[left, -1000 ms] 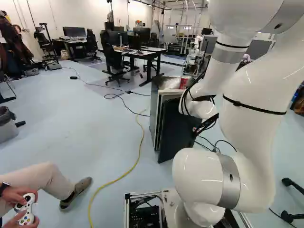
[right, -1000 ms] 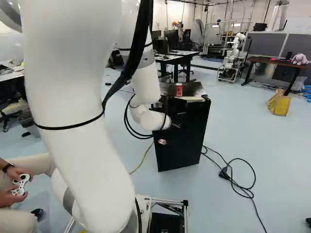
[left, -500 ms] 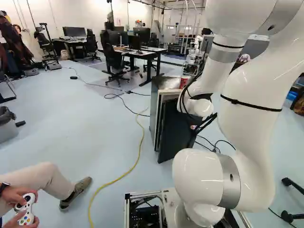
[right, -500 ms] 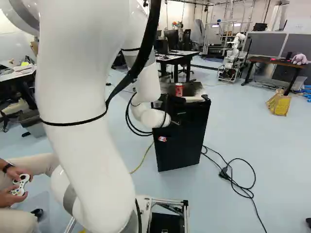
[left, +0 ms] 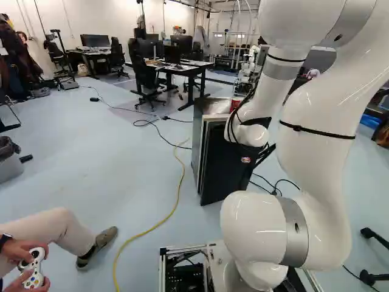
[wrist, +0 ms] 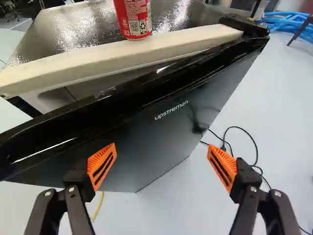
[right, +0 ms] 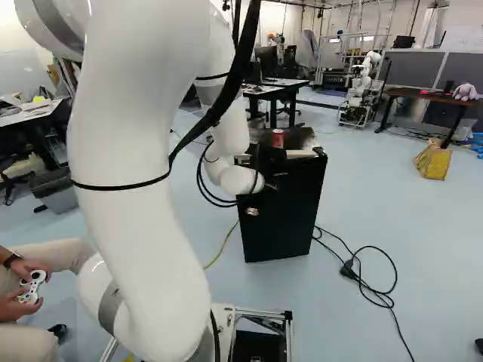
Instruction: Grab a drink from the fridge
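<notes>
We see our end effector [right: 268,188] released, its two fingers spread wide, orange pads [wrist: 101,166] well apart. Ahead of the fingers is the black outer face of the fridge door [wrist: 164,132], with the door's upper edge farther ahead. We cannot tell whether a fingertip touches it.

The door is ajar. In the wrist view we can see a gap between it and the pale front edge of the fridge [left: 198,137]; the gap narrows toward the black hinge [wrist: 244,25]. The inside is too hidden for us to make out any drinks there.

The drink we can see is a red can [wrist: 133,18], upright on top of the fridge, just behind that pale front edge and beyond our fingers.

A black power cable [right: 375,291] lies looped on the floor near the fridge. A yellow cable [left: 150,231] runs across the floor on the other side, toward the foot of the left base view. Farther back are a black desk [left: 193,70], an office chair [left: 144,76] and, in the right base view, another robot [right: 364,79].
</notes>
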Tool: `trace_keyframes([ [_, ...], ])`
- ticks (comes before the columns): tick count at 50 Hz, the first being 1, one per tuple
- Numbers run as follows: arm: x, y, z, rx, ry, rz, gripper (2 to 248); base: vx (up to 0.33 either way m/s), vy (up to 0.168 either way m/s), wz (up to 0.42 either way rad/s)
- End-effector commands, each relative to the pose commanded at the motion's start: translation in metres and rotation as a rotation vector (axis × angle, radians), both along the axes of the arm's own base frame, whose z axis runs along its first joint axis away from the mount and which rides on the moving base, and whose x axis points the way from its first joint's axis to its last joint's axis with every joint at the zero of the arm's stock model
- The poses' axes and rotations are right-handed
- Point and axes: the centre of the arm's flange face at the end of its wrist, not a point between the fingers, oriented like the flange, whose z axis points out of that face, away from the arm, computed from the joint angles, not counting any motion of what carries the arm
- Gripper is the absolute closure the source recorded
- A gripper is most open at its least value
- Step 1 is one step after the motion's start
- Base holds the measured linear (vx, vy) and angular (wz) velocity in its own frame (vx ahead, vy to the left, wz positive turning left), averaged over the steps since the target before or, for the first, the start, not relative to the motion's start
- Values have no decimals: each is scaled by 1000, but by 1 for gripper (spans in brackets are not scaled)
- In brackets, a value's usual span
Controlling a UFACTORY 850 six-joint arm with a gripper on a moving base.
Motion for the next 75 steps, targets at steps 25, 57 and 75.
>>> trace_keyframes([
  [25,21,5,-1,-3,-10,26,3,0,0,0],
  [57,46,12,-3,-7,-22,55,3,0,0,0],
  [75,58,16,-4,-8,-29,70,3,0,0,0],
])
